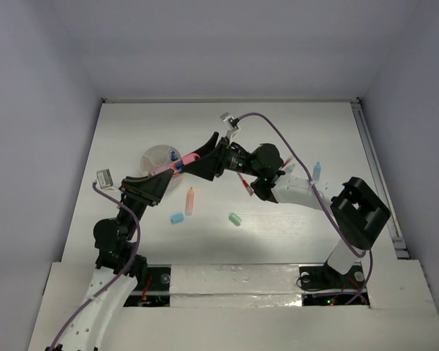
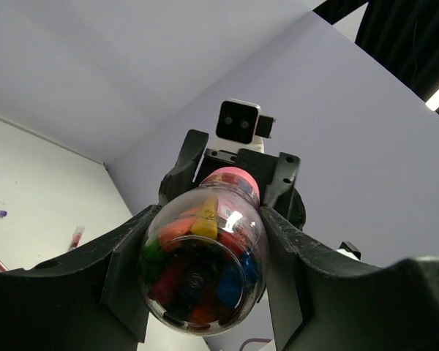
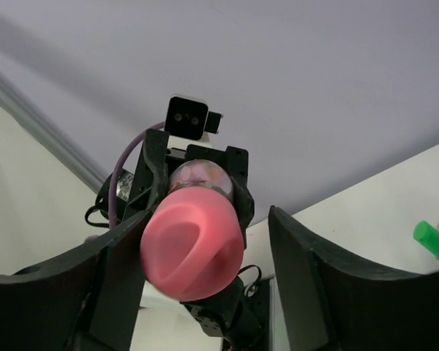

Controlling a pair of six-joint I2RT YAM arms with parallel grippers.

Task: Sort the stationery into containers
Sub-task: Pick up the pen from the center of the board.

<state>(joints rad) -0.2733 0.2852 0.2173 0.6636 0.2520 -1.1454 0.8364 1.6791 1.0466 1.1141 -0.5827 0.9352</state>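
Clamping the pink marker (image 2: 201, 270) in the left gripper (image 2: 205, 227), pads pressed on both sides of the clear barrel, butt end straight at the left wrist camera. Holding it up off the desk (image 1: 278, 131), tilted, left of centre, just beside the cup (image 1: 150, 151) on the side facing the right edge. Coming in from the right with the right gripper (image 3: 205, 219): jaws spread wide around the pink cap, one finger close against it, the other standing off with a plain gap. Cannot tell whether the closer finger actually touches.

Spotting the orange marker (image 1: 190, 201) flat on the desk, between the held marker and the near edge. Light-blue eraser (image 1: 177, 218) just beside it, toward the near left corner. Mint eraser (image 1: 235, 219) apart from both, about mid-desk along the near edge. Red pen (image 1: 244, 183) near the centre, close under the right arm. And way over toward the right edge, well apart from the rest, the blue-white marker (image 1: 317, 172).
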